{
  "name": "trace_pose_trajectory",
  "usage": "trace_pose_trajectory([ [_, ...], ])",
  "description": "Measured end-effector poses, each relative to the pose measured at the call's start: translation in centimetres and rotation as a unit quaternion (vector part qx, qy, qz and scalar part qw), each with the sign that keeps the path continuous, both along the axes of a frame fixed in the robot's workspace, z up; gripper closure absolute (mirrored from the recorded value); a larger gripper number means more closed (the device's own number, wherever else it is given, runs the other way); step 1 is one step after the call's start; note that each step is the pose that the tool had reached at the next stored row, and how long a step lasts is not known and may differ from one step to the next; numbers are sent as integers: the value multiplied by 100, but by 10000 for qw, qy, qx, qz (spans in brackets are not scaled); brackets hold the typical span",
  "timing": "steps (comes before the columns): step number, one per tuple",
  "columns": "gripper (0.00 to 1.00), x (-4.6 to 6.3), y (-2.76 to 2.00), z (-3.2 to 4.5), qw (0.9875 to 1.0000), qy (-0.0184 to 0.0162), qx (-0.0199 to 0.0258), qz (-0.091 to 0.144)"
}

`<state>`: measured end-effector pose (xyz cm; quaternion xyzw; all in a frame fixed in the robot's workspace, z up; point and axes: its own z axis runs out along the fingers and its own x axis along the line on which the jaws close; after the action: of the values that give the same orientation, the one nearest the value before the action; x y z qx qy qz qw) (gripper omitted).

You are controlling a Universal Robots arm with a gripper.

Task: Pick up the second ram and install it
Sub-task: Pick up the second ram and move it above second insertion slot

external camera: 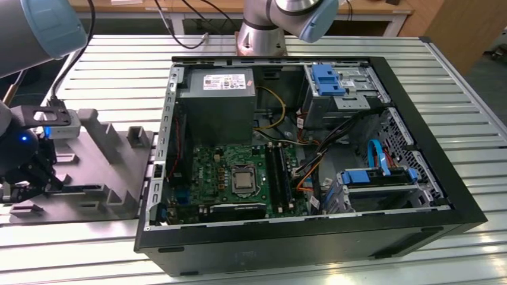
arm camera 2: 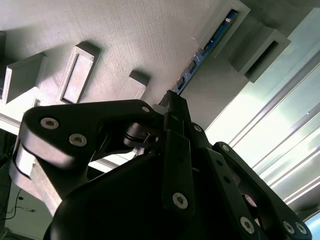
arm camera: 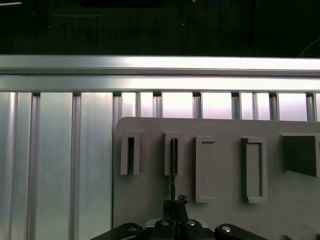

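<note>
The second ram (arm camera: 172, 162) stands on edge in a narrow slot of the grey holder (arm camera: 225, 127), and the gripper (arm camera: 175, 204) is right at its near end. The black fingers are drawn together with the thin stick running out from between them, so they look clamped on it while its far part sits in the slot. In the exterior view the arm rises from its base (external camera: 262, 35) beyond the open computer case (external camera: 317, 237). It arcs over to the exterior view's left, where a blue-capped joint (external camera: 47, 24) hangs high and the dark wrist reaches down over the holder at the frame's edge. The holder lies on the ribbed metal table (external camera: 443, 65), just beside the case's wall. The first wrist view looks along the stick edge-on and lays out the holder's row of slots, with an empty narrow one beside the occupied one and wider pockets further along. The second wrist view looks past the gripper's linkages and shows the stick's flat side — bluish, with a toothed lower edge. The exterior view takes in the green motherboard (external camera: 214, 172) and the grey power-supply box (external camera: 218, 89) inside the case, well apart from the gripper.
</note>
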<state>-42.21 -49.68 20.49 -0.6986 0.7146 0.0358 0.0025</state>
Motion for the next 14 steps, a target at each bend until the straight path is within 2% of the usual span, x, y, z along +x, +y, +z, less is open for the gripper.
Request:
trace_pose_trajectory([
  [8, 89, 0, 0, 4, 10000, 0, 0, 0],
  [14, 89, 0, 0, 83, 10000, 1, -1, 0],
])
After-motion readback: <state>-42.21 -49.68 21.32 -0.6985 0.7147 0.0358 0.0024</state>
